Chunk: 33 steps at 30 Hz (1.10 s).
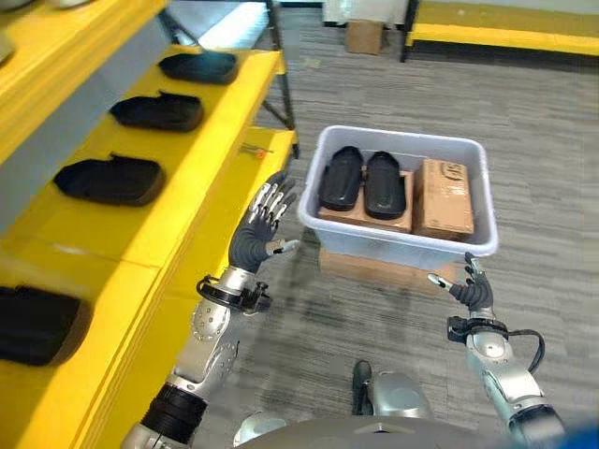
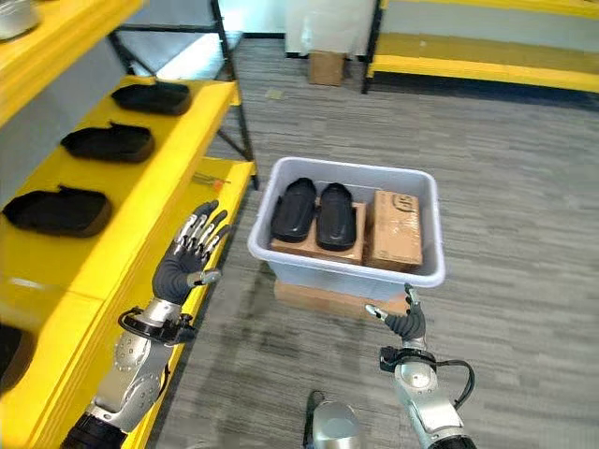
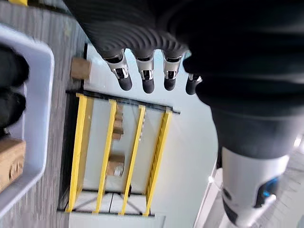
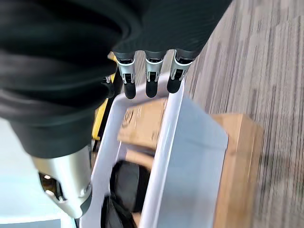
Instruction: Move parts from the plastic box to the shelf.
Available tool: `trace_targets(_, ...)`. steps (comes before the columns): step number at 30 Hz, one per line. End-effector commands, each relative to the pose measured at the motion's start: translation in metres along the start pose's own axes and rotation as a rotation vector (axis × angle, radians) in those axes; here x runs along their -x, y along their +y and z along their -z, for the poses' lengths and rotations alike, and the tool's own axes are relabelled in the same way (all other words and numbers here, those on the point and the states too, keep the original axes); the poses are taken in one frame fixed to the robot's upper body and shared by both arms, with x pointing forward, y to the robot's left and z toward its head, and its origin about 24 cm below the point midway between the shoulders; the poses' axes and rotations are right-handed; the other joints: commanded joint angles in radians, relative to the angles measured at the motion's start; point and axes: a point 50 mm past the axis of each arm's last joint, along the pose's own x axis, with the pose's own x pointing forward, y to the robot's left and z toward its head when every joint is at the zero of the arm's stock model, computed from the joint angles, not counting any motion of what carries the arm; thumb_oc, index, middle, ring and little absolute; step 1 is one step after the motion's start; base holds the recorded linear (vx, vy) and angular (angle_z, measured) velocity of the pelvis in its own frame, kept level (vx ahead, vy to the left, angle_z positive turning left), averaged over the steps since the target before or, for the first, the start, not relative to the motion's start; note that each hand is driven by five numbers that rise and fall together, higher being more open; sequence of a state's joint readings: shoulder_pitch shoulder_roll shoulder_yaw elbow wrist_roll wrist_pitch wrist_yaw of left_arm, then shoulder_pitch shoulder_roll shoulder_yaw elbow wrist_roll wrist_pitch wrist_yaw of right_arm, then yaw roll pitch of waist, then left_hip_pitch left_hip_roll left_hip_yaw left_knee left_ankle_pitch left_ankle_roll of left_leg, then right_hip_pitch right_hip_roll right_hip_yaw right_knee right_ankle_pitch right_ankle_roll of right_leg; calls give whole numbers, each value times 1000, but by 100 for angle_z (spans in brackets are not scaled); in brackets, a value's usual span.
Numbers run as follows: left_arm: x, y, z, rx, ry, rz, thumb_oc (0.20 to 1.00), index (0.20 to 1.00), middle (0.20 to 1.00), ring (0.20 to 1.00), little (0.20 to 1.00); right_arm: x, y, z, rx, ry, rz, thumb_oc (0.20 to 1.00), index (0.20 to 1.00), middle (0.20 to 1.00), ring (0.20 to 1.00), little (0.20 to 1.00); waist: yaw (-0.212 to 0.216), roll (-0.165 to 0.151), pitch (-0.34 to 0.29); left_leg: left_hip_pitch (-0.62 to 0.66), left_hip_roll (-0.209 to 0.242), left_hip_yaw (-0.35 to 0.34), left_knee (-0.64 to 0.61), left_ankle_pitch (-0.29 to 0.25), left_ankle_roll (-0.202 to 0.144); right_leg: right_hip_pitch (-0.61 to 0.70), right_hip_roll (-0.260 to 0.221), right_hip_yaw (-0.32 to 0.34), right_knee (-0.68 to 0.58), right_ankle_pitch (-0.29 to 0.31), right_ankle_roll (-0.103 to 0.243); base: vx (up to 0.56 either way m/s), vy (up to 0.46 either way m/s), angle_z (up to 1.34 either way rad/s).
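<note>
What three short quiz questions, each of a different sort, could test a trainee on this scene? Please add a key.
1. True or false: the left hand holds a black part.
2. How many black parts lie in the plastic box? A) one B) two C) four
3. Fill in: the plastic box rests on a flat ____ on the floor.

Key:
1. False. Its fingers are spread and hold nothing; the right hand is open too, near the box's front corner.
2. B. Two, side by side on a cardboard box, with another cardboard box beside them.
3. Cardboard box.
</note>
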<state>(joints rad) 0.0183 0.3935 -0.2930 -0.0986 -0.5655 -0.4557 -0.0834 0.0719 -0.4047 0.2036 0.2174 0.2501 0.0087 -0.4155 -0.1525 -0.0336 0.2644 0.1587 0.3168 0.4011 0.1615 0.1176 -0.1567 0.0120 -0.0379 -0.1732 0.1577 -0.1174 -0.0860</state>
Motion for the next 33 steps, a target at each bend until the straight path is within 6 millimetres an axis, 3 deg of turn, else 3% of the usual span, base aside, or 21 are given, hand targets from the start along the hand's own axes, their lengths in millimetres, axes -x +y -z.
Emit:
trace_targets(1, -2, 4, -25, -41, -130, -71, 1000, 1000, 1000, 1000, 1000, -2, 6, -25, 18, -133, -124, 1000, 1000, 1000, 1000, 1000, 79, -9, -1, -123, -162, -184, -93, -22, 56, 69, 2, -10, -84, 65, 107, 92, -110, -133)
trace_targets(2, -1, 5, -25, -41, -128, -79, 1000, 1000, 1000, 1000, 1000, -2, 7, -25, 21, -133, -134, 1000, 1000, 1000, 1000, 1000, 87, -10, -3, -125, -187, -205, -86, -45, 67, 71, 3, 4, -90, 68, 108, 180, -127, -213)
trace_targets(3, 2, 7, -25, -40, -111, -75, 1000, 1000, 1000, 1000, 1000, 0, 9, -27, 16, -131, -148, 1000, 1000, 1000, 1000, 1000, 103, -12, -14, -134, -258, -233, -84, -108, 98, 73, 8, 35, -109, 83, 115, 142, -104, -192)
trace_targets(6, 6, 8, -19, -62, -74, -36, 1000, 1000, 1000, 1000, 1000, 4, 12, -24, -19, -106, -143, 1000, 1000, 1000, 1000, 1000, 106, -2, -25, -153, -301, -199, -107, -106, 107, 84, 22, 42, -140, 97, 130, 118, -64, -58)
trace_targets(9, 8, 8, -16, -73, -61, -18, 1000, 1000, 1000, 1000, 1000, 7, 14, -19, -30, -77, -133, 1000, 1000, 1000, 1000, 1000, 104, 8, -26, -190, -307, -149, -143, -69, 97, 98, 26, 29, -158, 97, 140, 81, 7, 0)
trace_targets(10, 10, 9, -15, -70, -60, -18, 1000, 1000, 1000, 1000, 1000, 10, 15, -13, -21, -50, -148, 1000, 1000, 1000, 1000, 1000, 106, 14, -23, -229, -298, -122, -162, -28, 86, 111, 31, 24, -160, 92, 138, 107, 54, -12)
trace_targets(13, 13, 13, -15, -74, -55, -45, 1000, 1000, 1000, 1000, 1000, 12, 23, -8, -8, -39, -175, 1000, 1000, 1000, 1000, 1000, 128, 17, -11, -285, -271, -165, -158, 17, 73, 124, 35, 41, -135, 66, 122, 124, 80, -16)
trace_targets(14, 14, 14, -13, -71, -45, -61, 1000, 1000, 1000, 1000, 1000, 12, 23, -7, -9, -38, -177, 1000, 1000, 1000, 1000, 1000, 128, 18, -12, -282, -266, -151, -161, 23, 73, 126, 35, 34, -137, 67, 122, 97, 75, -34)
trace_targets(18, 15, 13, -12, -78, -41, -49, 1000, 1000, 1000, 1000, 1000, 11, 21, -7, -30, -29, -173, 1000, 1000, 1000, 1000, 1000, 132, 12, -11, -258, -258, -148, -169, 13, 84, 133, 23, 21, -138, 71, 123, 139, 145, -22)
trace_targets(23, 16, 16, -12, -110, -16, -53, 1000, 1000, 1000, 1000, 1000, 13, 24, -9, -31, -44, -210, 1000, 1000, 1000, 1000, 1000, 137, 9, -29, -172, -288, -139, -231, -31, 120, 137, 15, -12, -131, 61, 138, 195, 203, -4)
trace_targets(25, 20, 20, -3, -60, 57, -69, 1000, 1000, 1000, 1000, 1000, 11, 35, -18, -25, -80, -254, 1000, 1000, 1000, 1000, 1000, 156, 3, -38, -160, -300, -128, -237, -51, 143, 127, 23, -43, -45, 9, 142, 133, 147, 2)
trace_targets(30, 17, 16, 2, -65, 95, 14, 1000, 1000, 1000, 1000, 1000, 2, 47, -38, -53, -137, -261, 1000, 1000, 1000, 1000, 1000, 178, -6, -36, -146, -325, -118, -248, -85, 195, 14, 14, -80, 277, 51, 207, 20, 117, 1)
trace_targets(31, 15, 14, 1, -65, 100, 41, 1000, 1000, 1000, 1000, 1000, 0, 50, -41, -66, -145, -260, 1000, 1000, 1000, 1000, 1000, 184, -5, -33, -139, -335, -117, -248, -98, 214, -39, -18, -103, 404, 91, 241, -4, 143, 1)
trace_targets(33, 11, 13, 2, -70, 111, 43, 1000, 1000, 1000, 1000, 1000, -1, 56, -42, -73, -138, -276, 1000, 1000, 1000, 1000, 1000, 190, 8, -22, -116, -334, -119, -246, -118, 234, -117, -73, -127, 601, 122, 261, 14, 140, -2)
